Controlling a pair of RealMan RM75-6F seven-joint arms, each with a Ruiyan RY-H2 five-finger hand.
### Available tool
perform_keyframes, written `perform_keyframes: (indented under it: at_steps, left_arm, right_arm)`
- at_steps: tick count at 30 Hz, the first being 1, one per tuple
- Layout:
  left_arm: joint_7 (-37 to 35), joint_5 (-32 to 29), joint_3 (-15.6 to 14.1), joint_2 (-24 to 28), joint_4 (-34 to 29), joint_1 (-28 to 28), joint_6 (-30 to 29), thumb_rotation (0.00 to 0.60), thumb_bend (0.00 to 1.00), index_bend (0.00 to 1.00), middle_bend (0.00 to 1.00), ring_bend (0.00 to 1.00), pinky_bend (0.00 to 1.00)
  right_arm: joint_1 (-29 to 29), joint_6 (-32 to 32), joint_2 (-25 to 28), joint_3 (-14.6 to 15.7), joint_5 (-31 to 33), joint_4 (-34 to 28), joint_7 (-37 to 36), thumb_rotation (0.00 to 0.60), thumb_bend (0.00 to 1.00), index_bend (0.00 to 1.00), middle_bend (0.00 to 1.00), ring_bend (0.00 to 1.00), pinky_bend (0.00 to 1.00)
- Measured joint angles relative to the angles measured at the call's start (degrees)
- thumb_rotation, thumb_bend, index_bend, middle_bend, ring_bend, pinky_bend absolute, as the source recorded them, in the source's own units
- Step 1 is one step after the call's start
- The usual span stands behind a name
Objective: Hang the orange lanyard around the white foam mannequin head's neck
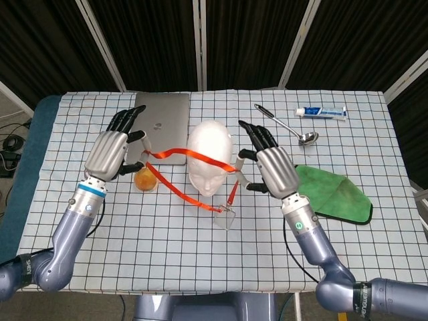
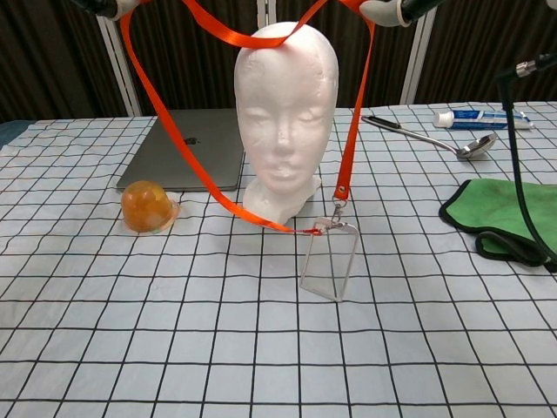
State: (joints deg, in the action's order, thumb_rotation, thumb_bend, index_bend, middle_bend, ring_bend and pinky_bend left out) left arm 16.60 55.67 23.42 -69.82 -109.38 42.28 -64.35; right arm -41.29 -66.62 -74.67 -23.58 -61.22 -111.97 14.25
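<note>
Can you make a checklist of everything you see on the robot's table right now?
Surface: table under a checked cloth.
Job's things: orange lanyard raised, strap across the top of the foam head; clear badge dangling in front.
Clutter: laptop, orange dome, spoon, toothpaste, green cloth.
Hands: left hand and right hand each hold the strap.
Cables: black cable at right.
Surroundings: dark curtains.

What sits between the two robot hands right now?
In the head view, the white foam head stands between the left hand and right hand, with the orange lanyard stretched across its top.
</note>
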Motion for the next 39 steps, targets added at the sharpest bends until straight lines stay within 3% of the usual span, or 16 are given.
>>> perform_keyframes:
  at_steps: [7,11,19,30,32,33,34,36,38,39]
  left_arm:
    - [7.08,-15.53,3.90,-0.54,1.76,7.38,1.75,0.600,0.49,0.66,0.00,0.00,0.00]
    - [9.45,-22.16,5.50,-1.84,4.87,11.38,2.04,0.600,0.49,0.63,0.00,0.00,0.00]
    - [6.20,-23.25,6.10,-5.65,11.86,13.63,2.30,0.600,0.49,0.59,0.00,0.00,0.00]
    - [7.06,-27.23,4.99,-11.51,21.96,18.08,4.19,0.600,0.49,0.55,0.00,0.00,0.00]
    - [7.17,-27.86,4.85,-12.67,23.96,18.84,4.75,0.600,0.49,0.48,0.00,0.00,0.00]
    - [7.17,-28.10,4.80,-13.15,24.75,19.13,5.03,0.600,0.49,0.41,0.00,0.00,0.00]
    - [7.16,-28.28,4.73,-13.57,25.50,19.37,5.28,0.600,0.48,0.27,0.00,0.00,0.00]
    - [7.14,-28.69,4.55,-14.60,27.56,19.89,5.85,0.600,0.39,0.03,0.00,0.00,0.00]
    - [7.00,-29.48,4.47,-15.83,30.00,20.43,6.67,0.600,0.22,0.00,0.00,0.00,0.00]
    - [7.00,-30.04,4.40,-16.30,30.93,20.62,7.20,0.600,0.16,0.00,0.00,0.00,0.00]
  right_arm:
    - [-3.48,2.96,0.97,-4.38,11.65,3.38,0.87,0.600,0.43,0.69,0.03,0.00,0.00]
    - [-4.20,3.94,1.23,-5.43,13.20,5.19,-1.00,0.600,0.43,0.69,0.03,0.00,0.00]
    - [-5.60,6.65,0.89,-5.89,15.62,10.71,-4.36,0.600,0.43,0.69,0.04,0.00,0.00]
    - [-10.79,9.86,-2.72,-5.56,21.47,21.82,-2.59,0.600,0.43,0.69,0.04,0.00,0.00]
    - [-11.87,10.51,-3.54,-5.52,22.46,24.40,-2.11,0.600,0.43,0.68,0.04,0.00,0.00]
    - [-12.31,10.81,-3.89,-5.49,22.84,25.44,-1.91,0.600,0.42,0.64,0.04,0.00,0.00]
    - [-12.83,11.24,-4.30,-5.39,23.25,26.75,-1.61,0.600,0.38,0.58,0.04,0.00,0.00]
    - [-13.57,11.92,-4.94,-4.97,23.54,28.89,-0.94,0.600,0.15,0.29,0.02,0.00,0.00]
    - [-14.43,12.72,-5.75,-4.21,23.63,31.76,0.04,0.600,0.02,0.08,0.00,0.00,0.00]
    - [-14.80,13.16,-6.08,-3.76,23.71,33.03,0.61,0.600,0.00,0.03,0.00,0.00,0.00]
